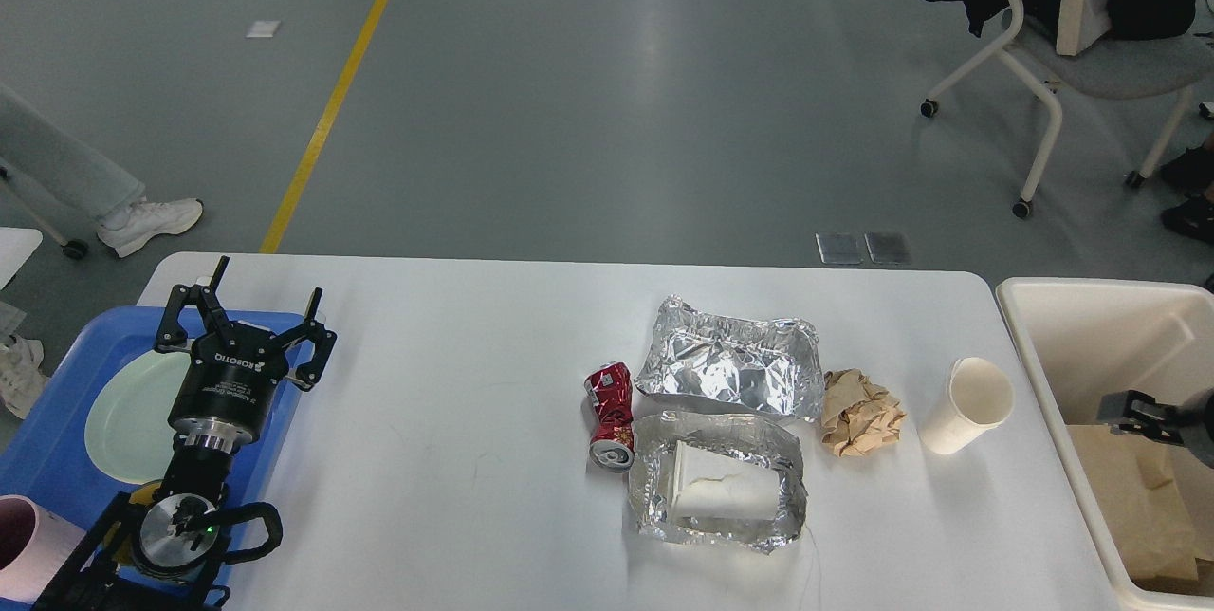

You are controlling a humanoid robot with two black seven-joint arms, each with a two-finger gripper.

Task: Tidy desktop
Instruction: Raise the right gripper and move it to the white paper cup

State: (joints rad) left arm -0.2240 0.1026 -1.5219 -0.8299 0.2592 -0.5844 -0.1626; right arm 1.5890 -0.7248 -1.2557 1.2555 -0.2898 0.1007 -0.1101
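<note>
— How many things do you count down there?

— One white desktop (455,459). On it, two foil trays (728,369) (654,497), one crushed red can (610,402), one ball of crumpled brown paper (858,413), and two paper cups: one standing alone (967,405), one lying on its side in the nearer foil tray (721,493).

— And off to the sides?

— One blue tray (57,459) with one pale green plate (128,416) in it, one pink cup (24,545) at my lower left, one cream bin (1062,345) at my right holding one brown paper sheet (1129,488).

— Anything of your own?

— Two grippers: my left gripper (248,301) and my right gripper (1133,410).

— Beyond the desktop?

— One office chair (1072,51).
</note>
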